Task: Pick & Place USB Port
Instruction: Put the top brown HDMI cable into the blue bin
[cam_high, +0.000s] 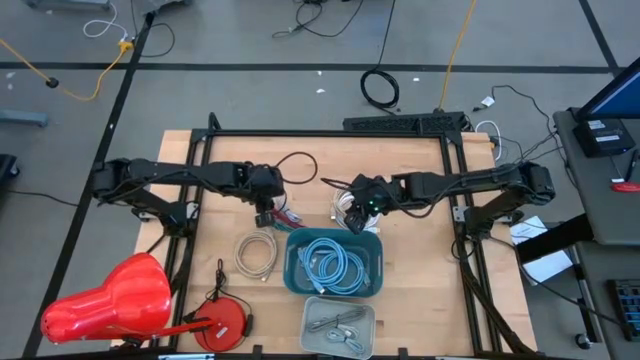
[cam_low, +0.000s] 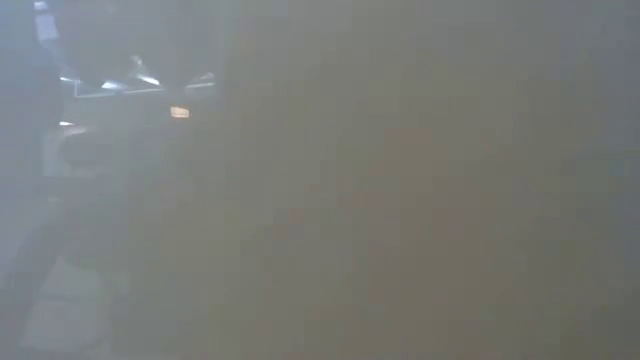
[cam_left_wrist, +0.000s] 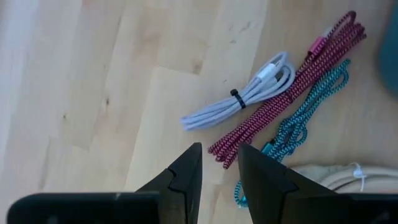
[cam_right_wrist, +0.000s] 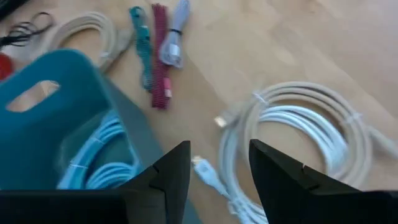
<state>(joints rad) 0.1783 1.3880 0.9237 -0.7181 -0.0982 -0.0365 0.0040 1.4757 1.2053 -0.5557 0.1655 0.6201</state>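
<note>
- Left hand (cam_left_wrist: 219, 163): you see its fingers slightly parted and holding nothing, poised over the red braided cable (cam_left_wrist: 286, 93) near the middle of the desk (cam_left_wrist: 93, 74).
- The cable's long axis runs diagonally away from the fingertips, its near end directly beneath them; white (cam_left_wrist: 249, 94) and teal (cam_left_wrist: 298, 124) cables flank it.
- Right hand (cam_right_wrist: 219, 163): open, empty, above the white coil (cam_right_wrist: 311, 124) beside the teal bin (cam_right_wrist: 50, 112); judged farther from the red cable.

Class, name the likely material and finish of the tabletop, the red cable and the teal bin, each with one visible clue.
Tabletop: pale matte wood, judging by grain and plank seams.
Red cable: braided fabric sleeve, from its woven speckle.
Teal bin: probably smooth moulded plastic, with a cut-out handle.
</note>
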